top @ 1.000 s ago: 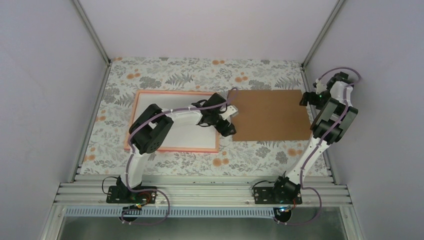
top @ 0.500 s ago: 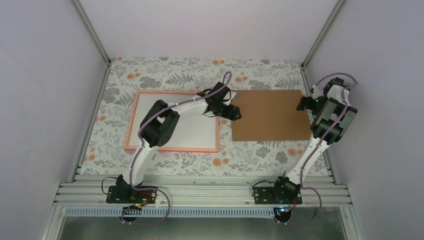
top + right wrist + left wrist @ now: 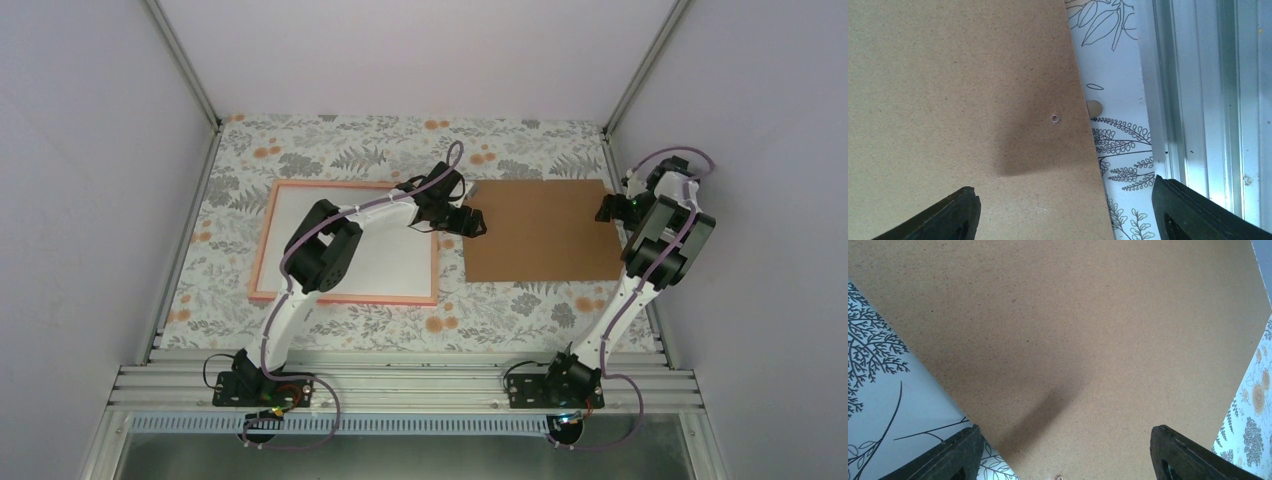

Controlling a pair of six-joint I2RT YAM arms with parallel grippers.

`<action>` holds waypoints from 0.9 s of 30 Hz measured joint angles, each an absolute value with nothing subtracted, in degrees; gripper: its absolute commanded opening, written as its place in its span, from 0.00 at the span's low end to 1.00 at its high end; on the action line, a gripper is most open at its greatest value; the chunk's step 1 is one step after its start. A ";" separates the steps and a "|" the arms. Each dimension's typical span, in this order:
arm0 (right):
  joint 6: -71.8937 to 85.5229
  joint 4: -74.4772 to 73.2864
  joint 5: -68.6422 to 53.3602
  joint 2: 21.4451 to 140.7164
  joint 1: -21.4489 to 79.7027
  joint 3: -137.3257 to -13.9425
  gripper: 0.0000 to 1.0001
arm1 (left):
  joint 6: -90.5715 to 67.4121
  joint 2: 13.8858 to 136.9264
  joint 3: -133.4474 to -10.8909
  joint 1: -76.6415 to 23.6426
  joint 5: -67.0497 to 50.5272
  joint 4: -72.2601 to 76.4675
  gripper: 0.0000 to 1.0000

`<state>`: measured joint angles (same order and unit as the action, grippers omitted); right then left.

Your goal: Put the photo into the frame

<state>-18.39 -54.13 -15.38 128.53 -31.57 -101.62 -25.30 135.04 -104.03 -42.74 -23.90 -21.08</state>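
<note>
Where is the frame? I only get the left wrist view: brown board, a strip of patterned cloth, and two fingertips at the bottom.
Observer: The frame lies flat on the floral cloth, just left of the brown board, and does not overlap it.
Operator: And on the other side?
Observer: The right tool hangs open over the board's right edge, holding nothing.
Operator: Anything special about that edge?
Observer: The right wrist view shows a small metal eyelet set in the board close to the edge.
</note>
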 measured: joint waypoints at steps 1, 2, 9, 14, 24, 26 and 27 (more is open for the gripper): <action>-18.41 -54.15 -15.42 128.51 -31.57 -101.62 0.84 | -25.34 135.06 -104.03 -42.70 -23.97 -21.06 0.84; -18.41 -54.22 -15.55 128.44 -31.57 -101.62 0.83 | -25.39 135.06 -104.03 -42.65 -24.05 -21.06 0.84; -18.48 -57.06 -19.16 128.22 -31.42 -102.00 0.82 | -25.98 135.17 -104.03 -42.52 -24.25 -20.60 0.84; -18.50 -57.63 -19.70 128.22 -31.51 -102.19 0.84 | -26.02 135.17 -103.94 -42.30 -24.25 -20.45 0.85; -19.70 -55.81 -18.59 127.79 -31.70 -100.31 0.83 | -27.55 135.17 -102.94 -41.56 -26.83 -18.11 0.84; -19.94 -55.16 -18.70 127.42 -31.73 -99.61 0.83 | -27.77 135.24 -102.96 -41.43 -27.62 -18.02 0.84; -19.99 -54.98 -18.74 127.33 -31.77 -99.42 0.83 | -27.88 135.28 -103.02 -41.32 -28.03 -18.00 0.84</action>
